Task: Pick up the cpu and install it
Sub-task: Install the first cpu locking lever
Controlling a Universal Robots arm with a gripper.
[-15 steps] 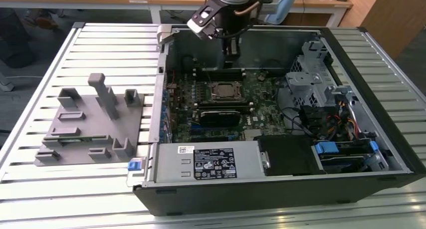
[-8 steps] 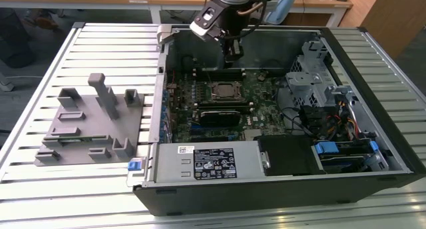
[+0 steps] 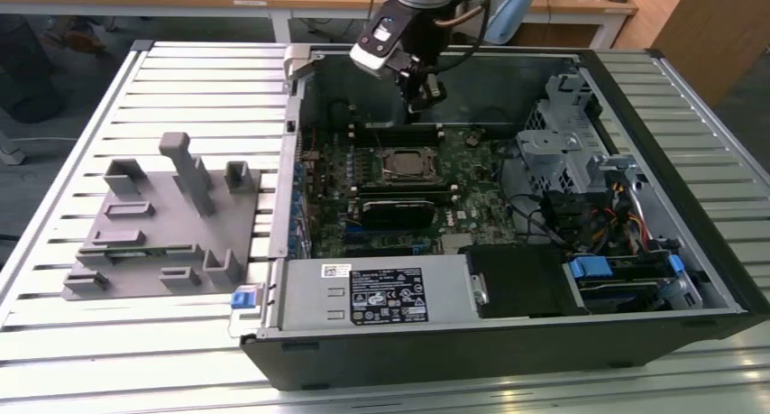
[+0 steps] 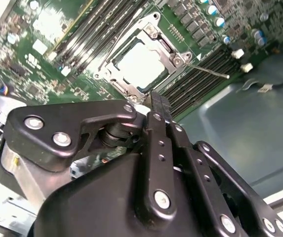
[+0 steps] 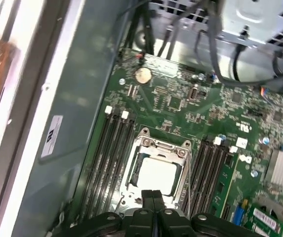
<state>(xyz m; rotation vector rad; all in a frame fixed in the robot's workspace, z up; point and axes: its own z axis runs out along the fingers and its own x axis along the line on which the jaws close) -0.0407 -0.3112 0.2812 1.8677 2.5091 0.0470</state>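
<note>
Slatted table (image 3: 180, 71), open case (image 3: 481, 342): cpu (image 5: 156, 175) already seated in socket (image 5: 146, 144); gripper (image 5: 153, 194) clenched empty just above; lever (image 4: 208, 70) looks unlatched.

The exterior view looks steeply down on the whole case (image 3: 506, 364), while both wrist views face its socket (image 4: 177, 58) (image 5: 162, 144) closely past the gripper (image 4: 159, 105) (image 5: 153, 195).

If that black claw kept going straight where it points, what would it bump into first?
Likely the small silvery-white square cpu lying in the metal-framed black socket, or that frame's edge; depth is unclear.
</note>
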